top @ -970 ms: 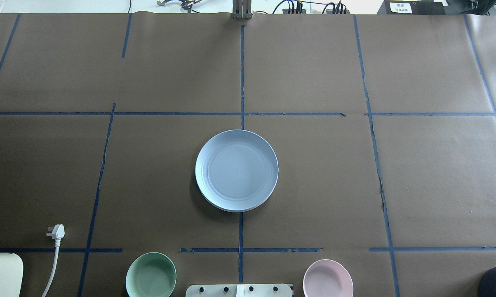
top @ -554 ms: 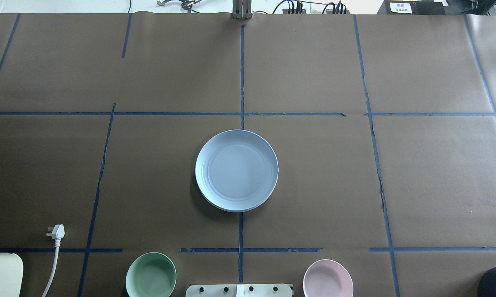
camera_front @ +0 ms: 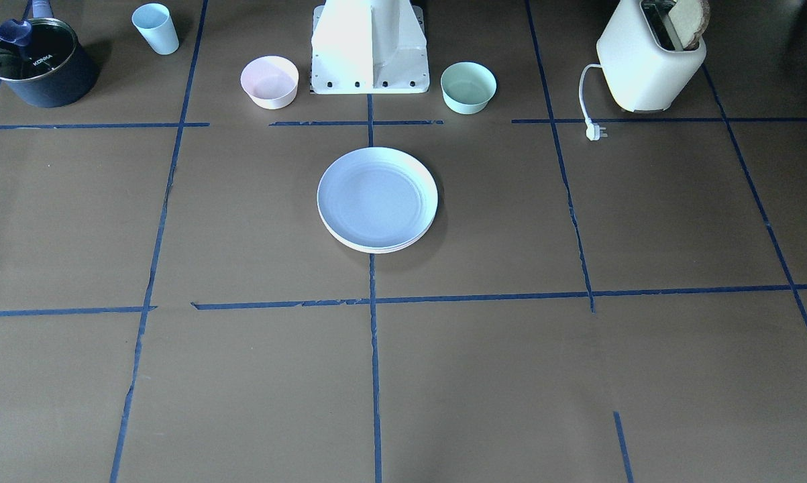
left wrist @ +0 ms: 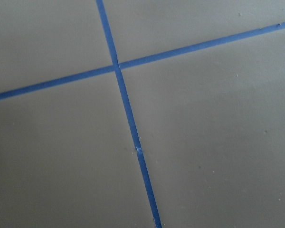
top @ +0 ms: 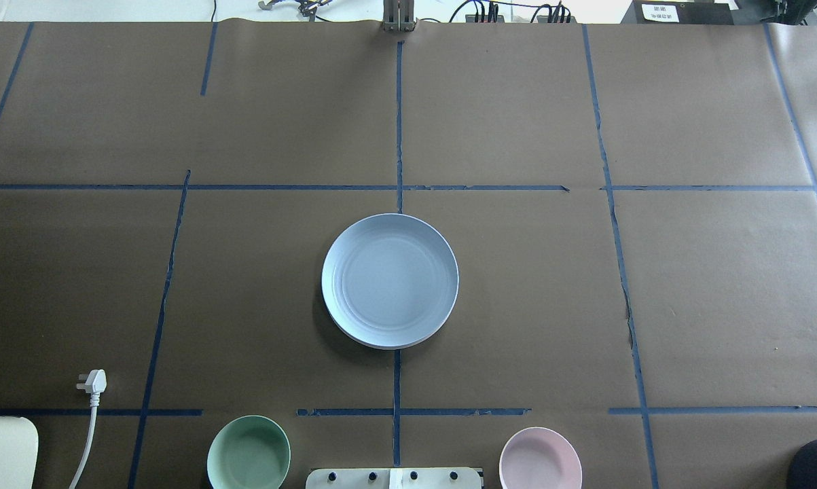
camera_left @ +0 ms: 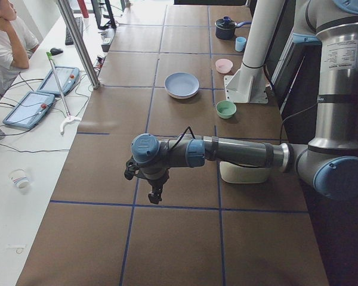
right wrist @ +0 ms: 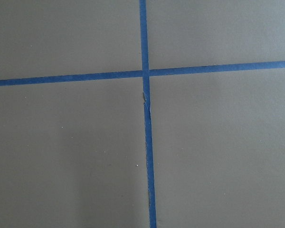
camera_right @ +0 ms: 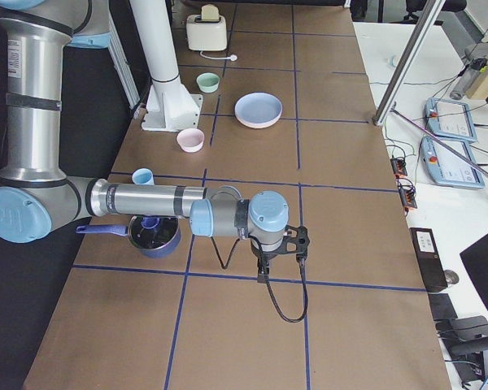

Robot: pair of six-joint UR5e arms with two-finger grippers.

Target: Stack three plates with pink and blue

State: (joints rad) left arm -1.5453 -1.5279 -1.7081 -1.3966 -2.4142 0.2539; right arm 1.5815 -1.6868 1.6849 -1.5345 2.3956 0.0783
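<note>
With the blue plate (top: 390, 278) topping the stack (camera_front: 376, 247) in the middle of the table (top: 585, 305), the job looks finished, so best leave it untouched; the left gripper (camera_left: 156, 194) and right gripper (camera_right: 263, 273) hang well away, both spread open.

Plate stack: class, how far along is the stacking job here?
Done: the blue plate tops layered paler rims at the table centre. In hand: nothing; the left gripper and right gripper hang over tape crossings, away from it. Left: apparently nothing.
</note>
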